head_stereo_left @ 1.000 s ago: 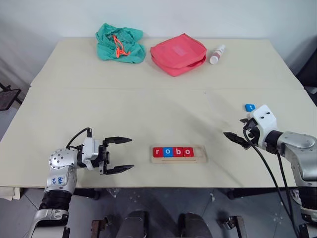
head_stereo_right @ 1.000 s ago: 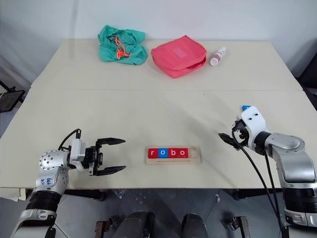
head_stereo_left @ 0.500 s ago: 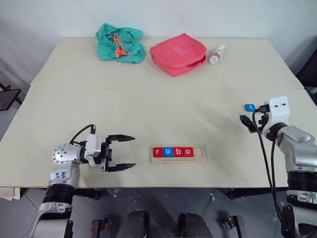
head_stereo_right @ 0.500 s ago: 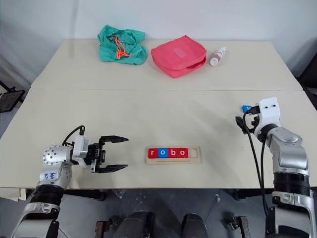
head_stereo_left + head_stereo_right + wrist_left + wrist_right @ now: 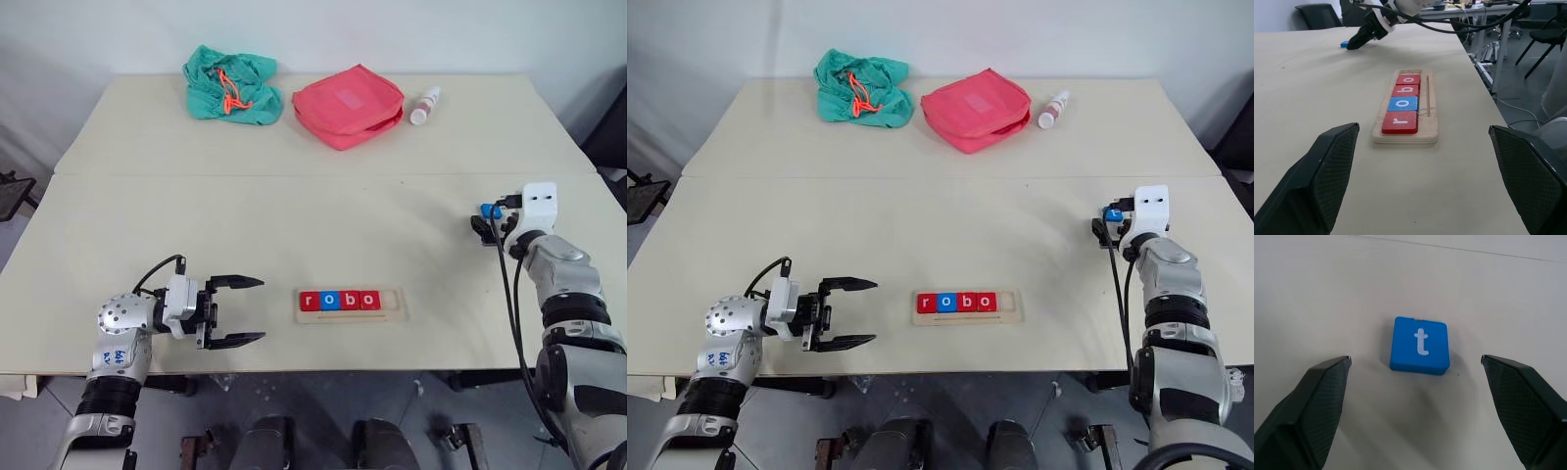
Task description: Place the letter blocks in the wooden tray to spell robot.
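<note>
The wooden tray [image 5: 352,305] lies on the tabletop [image 5: 294,215], near the front edge. Four letter blocks sit in it side by side: a red r [image 5: 310,301], a blue o [image 5: 330,301], a red b [image 5: 350,301] and a red o [image 5: 369,300]. The spot at the tray's right end has no block in it.

The blue t block [image 5: 1420,344] lies flat on the tabletop far off to the right, well apart from the tray. The right gripper [image 5: 1415,382] is just beside it with its fingers [image 5: 1317,401] spread wide, one on each side of the block and not touching it.

The left gripper [image 5: 235,311] is to the left of the tray, pointing at it. Its fingers [image 5: 233,282] are spread apart and hold nothing.

At the back of the tabletop lie a green cloth bag [image 5: 230,84], a pink-red pouch [image 5: 348,105] and a small bottle [image 5: 425,106].
</note>
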Tool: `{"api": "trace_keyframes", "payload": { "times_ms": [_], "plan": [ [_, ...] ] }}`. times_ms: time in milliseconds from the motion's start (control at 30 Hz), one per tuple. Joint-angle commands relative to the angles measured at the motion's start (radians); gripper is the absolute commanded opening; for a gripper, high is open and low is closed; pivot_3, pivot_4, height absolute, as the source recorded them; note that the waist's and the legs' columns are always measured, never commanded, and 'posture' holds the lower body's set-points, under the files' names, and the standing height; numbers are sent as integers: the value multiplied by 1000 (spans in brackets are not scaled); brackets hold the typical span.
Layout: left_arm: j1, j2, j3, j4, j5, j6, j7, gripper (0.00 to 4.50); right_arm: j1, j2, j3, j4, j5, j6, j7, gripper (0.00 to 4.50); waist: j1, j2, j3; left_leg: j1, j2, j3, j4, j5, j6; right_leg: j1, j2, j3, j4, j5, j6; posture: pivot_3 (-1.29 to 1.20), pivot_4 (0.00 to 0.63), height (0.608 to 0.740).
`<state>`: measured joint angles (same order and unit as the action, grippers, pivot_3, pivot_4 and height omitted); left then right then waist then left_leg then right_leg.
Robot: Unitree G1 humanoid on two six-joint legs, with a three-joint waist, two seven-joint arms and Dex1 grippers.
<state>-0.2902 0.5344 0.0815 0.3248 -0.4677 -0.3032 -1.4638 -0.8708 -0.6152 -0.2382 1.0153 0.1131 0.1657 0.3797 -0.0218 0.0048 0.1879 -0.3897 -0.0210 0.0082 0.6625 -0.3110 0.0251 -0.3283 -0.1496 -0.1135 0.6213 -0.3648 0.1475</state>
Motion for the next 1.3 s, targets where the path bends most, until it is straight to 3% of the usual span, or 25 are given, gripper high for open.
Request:
{"api": "trace_keyframes", "payload": {
  "times_ms": [33,567,667,900,1133,1233,1300],
  "plan": [
    [16,14,23,-45,-18,2,14,4500,-31,0,4,47,-11,-46,-10,4457,-4,0,0,0,0,0,0,0,0,0,0,0,0,0,0,0,150,740],
    [21,16,21,-57,-14,3,40,4500,-111,27,-7,212,-13,-60,-22,4457,-9,0,0,0,0,1,0,0,0,0,0,0,0,0,0,0,150,740],
    [21,16,21,-58,-15,3,42,4500,-117,31,-16,227,-7,-62,-22,3878,-9,0,0,0,1,1,0,0,0,0,0,0,0,0,0,0,150,740],
    [15,12,20,-52,-12,0,46,4500,-110,36,-14,227,-6,-73,-6,1587,-6,0,0,0,0,0,1,0,0,1,0,1,0,0,0,0,150,740],
    [17,6,17,-50,-11,-6,53,4500,-45,32,-10,101,14,-44,46,1467,-6,0,0,0,0,0,0,0,0,1,0,1,0,0,0,0,150,740],
    [18,3,14,-48,-11,-7,52,4500,49,38,-10,-92,44,21,71,1467,-5,0,0,0,0,-1,0,0,0,1,0,1,0,0,0,0,150,740],
    [17,1,11,-46,-14,-6,47,4500,171,48,-27,-337,88,115,66,1467,-3,0,0,0,0,-1,0,0,0,1,0,1,0,0,0,0,150,740]
  ]
}}
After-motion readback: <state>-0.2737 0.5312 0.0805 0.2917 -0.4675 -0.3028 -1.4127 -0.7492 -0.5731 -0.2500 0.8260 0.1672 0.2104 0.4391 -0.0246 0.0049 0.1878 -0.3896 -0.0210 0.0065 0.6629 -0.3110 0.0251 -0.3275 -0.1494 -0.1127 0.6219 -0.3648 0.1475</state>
